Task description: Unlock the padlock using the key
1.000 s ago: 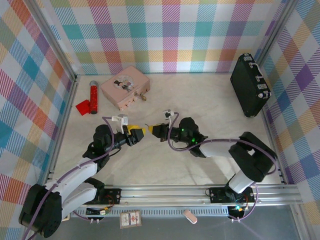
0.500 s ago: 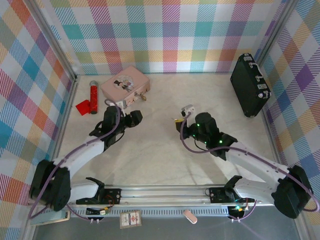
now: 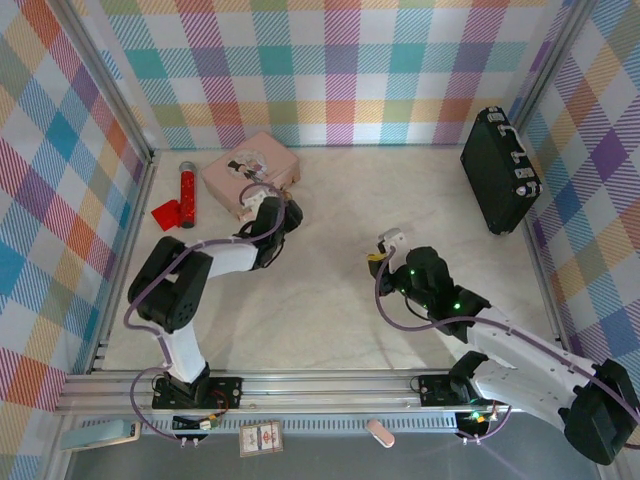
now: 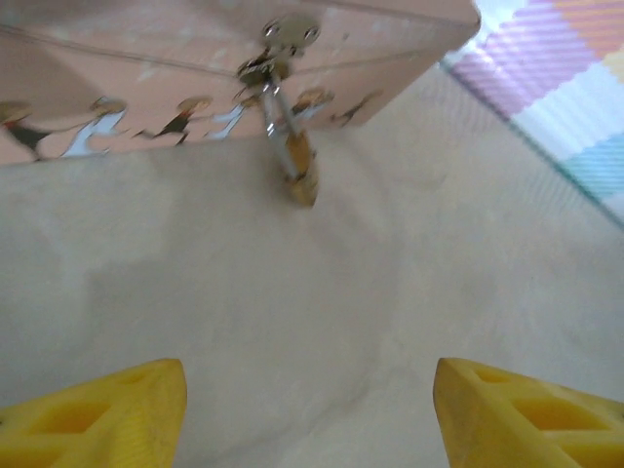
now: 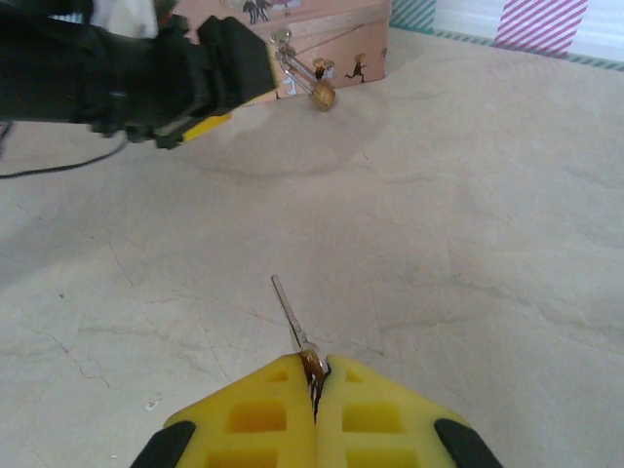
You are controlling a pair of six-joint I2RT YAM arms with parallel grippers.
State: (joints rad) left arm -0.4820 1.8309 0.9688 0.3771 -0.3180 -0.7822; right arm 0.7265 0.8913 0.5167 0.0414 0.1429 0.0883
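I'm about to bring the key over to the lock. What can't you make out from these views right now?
- Keyhole of the padlock: blurred in the left wrist view, too small in the right wrist view.
- Head of the key: in the right wrist view it is buried between the fingers of the right gripper, and the teeth are too thin to read.
- Left gripper: the bottom edge of the left wrist view cuts off everything but the fingertips.

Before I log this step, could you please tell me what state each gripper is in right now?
Left gripper: open, empty, facing the padlock.
Right gripper: closed on the key.
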